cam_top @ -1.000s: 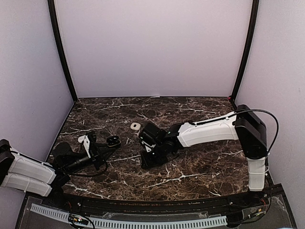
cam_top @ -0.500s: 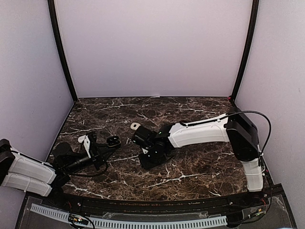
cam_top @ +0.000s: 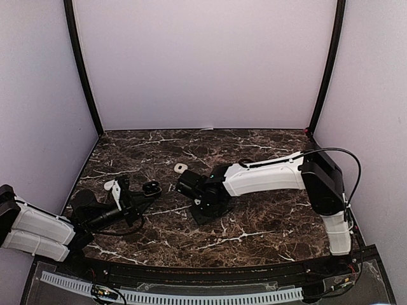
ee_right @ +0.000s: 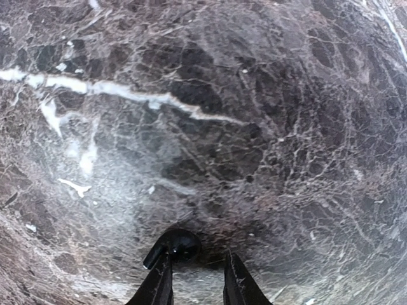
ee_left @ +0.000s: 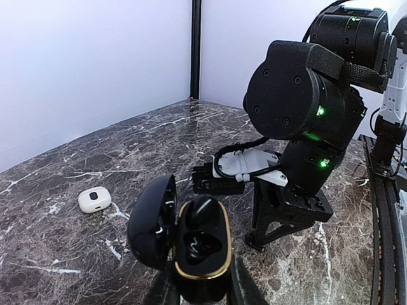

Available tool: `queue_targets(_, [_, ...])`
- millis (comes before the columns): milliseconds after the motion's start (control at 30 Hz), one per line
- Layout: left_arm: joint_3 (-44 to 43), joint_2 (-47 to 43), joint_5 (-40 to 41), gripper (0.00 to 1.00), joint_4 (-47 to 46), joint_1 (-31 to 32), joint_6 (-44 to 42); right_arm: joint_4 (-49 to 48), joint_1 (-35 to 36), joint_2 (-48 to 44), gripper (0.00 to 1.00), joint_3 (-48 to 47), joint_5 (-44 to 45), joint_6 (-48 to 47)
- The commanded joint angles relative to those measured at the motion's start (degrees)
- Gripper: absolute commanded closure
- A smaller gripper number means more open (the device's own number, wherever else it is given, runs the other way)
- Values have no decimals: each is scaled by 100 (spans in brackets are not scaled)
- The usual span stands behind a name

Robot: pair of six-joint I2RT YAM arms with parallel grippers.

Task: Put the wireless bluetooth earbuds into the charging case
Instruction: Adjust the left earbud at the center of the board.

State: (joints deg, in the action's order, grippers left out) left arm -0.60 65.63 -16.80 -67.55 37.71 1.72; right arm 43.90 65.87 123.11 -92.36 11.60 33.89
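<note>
My left gripper [ee_left: 200, 293] is shut on a black charging case [ee_left: 202, 244] with a gold rim, held upright with its lid open to the left; it also shows in the top view [cam_top: 151, 187]. One black earbud [ee_left: 205, 213] sits in the case's far slot, and the near slot is empty. A second black earbud [ee_right: 175, 244] lies on the marble, just ahead of my right gripper's left fingertip [ee_right: 159, 279] and outside the gap. My right gripper [ee_right: 196, 283] is open, pointing down close over the table [cam_top: 203, 213].
A small rounded white piece with a dark dot [cam_top: 180, 168] lies on the marble behind the two grippers; the left wrist view shows it too [ee_left: 94, 200]. The right arm's black wrist [ee_left: 305, 101] stands close to the right of the case. Purple walls enclose the table.
The right wrist has shifted left, toward the case, and lowered slightly; its fingertips stay over the same patch. The left arm and the case have not moved.
</note>
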Motion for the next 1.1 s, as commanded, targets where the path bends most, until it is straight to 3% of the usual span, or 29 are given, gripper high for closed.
queue_targets(0, [-80,5,45,81,-84,-34,-44,99,-118,-68,73,3,264,-80])
queue_targets(600, [-88,14,56,81,-57,-36,-49,531,-414,-484,67,233,834,-56])
queue_targets(833, [-94,7,63,81,-57,-36,-49,-37,-505,-725,58,320,193,40])
queue_targets(933, [-84,0,63,81,-57,-31,-49,-187,-575,-642,53,258,-229,274])
queue_targets(1067, [-98,39,47,81,-84,-35,-20,511,-661,-166,57,-310,-225,1307])
